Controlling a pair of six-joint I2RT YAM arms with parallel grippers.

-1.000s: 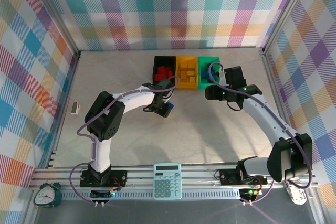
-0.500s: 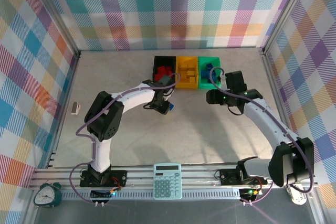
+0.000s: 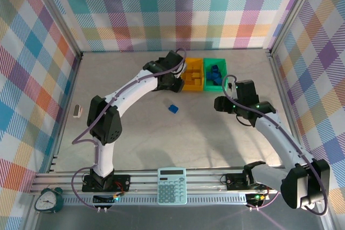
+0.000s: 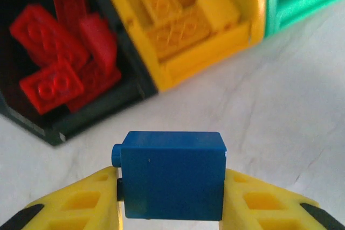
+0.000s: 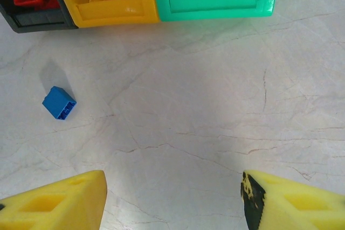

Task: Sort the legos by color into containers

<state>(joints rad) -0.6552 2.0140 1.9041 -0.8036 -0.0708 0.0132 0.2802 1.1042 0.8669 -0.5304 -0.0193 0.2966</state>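
Since blue belongs in the green bin (image 3: pixel 214 87), the left arm (image 3: pixel 135 87) is seen from above stretched far to the bin row, a loose blue brick (image 3: pixel 173 109) lying nearer on the table (image 3: pixel 124 133). At the left wrist, the left gripper (image 4: pixel 172 197) is clamped on a held blue brick (image 4: pixel 172 176) (presumably for drop-off). At the right wrist, the right gripper (image 5: pixel 172 197) is spread and empty, free for that loose blue brick.

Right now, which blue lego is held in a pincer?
The held blue lego, clamped in the left pincer. The loose blue lego lies on the table; other blue legos sit in the green bin.
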